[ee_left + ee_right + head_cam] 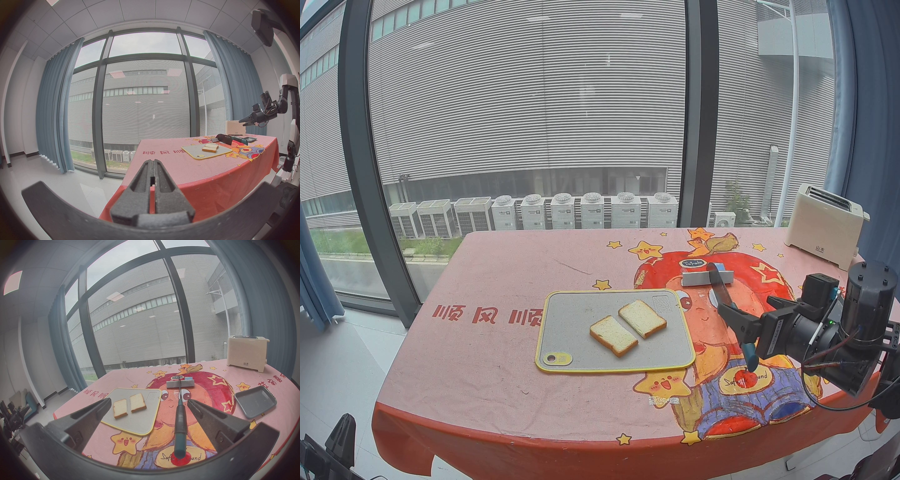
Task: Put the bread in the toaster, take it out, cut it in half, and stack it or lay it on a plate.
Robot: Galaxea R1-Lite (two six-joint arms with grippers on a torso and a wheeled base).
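Head view gives us the cutting board (562, 325) near the middle of the table (506, 275), with bare cloth on its left and toward the window. The toaster (825, 225) stands at the far right corner. In the right wrist view a dark grey plate (255, 401) lies near the table's right edge, well apart from the board.

Two bread halves lie flat on the board, side by side with a narrow gap: the near half (613, 335) and the far half (642, 318). Each shows a pale crumb face and a browned crust.

We see the knife (180, 421) on the cloth just right of the board, its blade running to a small grey rest (180, 383) and its teal handle toward the near edge.

Our right gripper (147, 401) hangs above the knife, fingers spread wide and holding nothing. Our left gripper (153, 162) sits low, off the table's left corner, with its ridged black pads pressed together on nothing.

The board is a flat grey rectangle with a yellow rim and rounded corners. The toaster is a smooth cream box, and the plate is rectangular with a raised lip.
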